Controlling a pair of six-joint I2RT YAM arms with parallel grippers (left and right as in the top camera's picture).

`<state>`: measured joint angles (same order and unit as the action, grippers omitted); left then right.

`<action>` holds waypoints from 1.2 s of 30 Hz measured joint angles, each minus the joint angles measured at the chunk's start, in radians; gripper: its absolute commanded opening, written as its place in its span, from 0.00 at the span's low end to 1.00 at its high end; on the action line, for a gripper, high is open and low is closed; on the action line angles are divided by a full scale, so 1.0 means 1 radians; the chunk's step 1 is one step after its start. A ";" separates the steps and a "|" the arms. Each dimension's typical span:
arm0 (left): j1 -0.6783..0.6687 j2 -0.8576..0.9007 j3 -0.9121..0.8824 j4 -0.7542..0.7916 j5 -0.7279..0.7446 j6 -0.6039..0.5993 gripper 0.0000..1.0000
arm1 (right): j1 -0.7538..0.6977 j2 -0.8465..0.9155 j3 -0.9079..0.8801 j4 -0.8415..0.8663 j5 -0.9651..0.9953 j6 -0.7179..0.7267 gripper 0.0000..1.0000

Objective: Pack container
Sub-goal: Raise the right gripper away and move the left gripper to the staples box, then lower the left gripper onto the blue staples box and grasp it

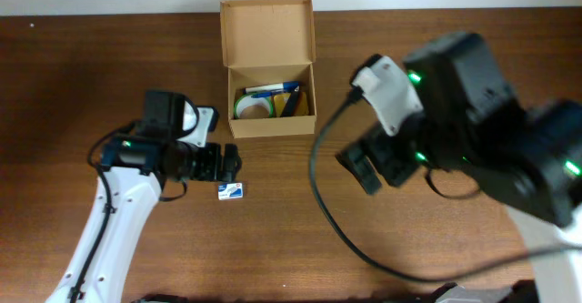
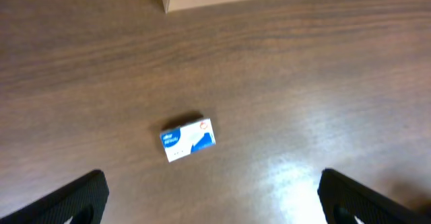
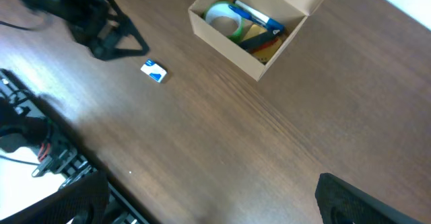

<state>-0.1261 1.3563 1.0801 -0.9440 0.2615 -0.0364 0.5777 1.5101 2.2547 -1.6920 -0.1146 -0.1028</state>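
- left gripper [image 1: 233,163]: jaws spread wide, holding nothing. it sits low over the table [image 1: 82,75], just left of and slightly beyond the small blue-and-white packet [image 1: 230,190].
- in the left wrist view the packet [image 2: 188,140] lies flat on the wood between the two fingers and ahead of them; no contact.
- right gripper [image 1: 364,171]: jaws also wide apart and empty, raised above bare table to the right of the container [image 1: 270,126], well apart from the packet.
- container: stands at the far centre of the table, flap lid [image 1: 267,28] folded back and open. inside are a tape roll [image 1: 254,106] and a blue pen [image 1: 273,90]; further contents are too cluttered to name.
- step in hand, as judged: collecting the last loose item, the packet, for packing.
- next move calls for: lower the left gripper so the fingers straddle the packet, close across its narrow sides, lift, carry forward and slightly right over the container opening, release. the packet is thin and flat, so the fingers must reach the table surface.
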 measured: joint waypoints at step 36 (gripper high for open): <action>-0.165 0.106 -0.373 0.434 -0.237 -0.351 1.00 | 0.000 -0.056 0.000 0.000 0.000 0.002 0.99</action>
<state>-0.2909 1.4628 0.7074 -0.5102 0.0246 -0.3870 0.5777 1.4540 2.2551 -1.6920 -0.1146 -0.1005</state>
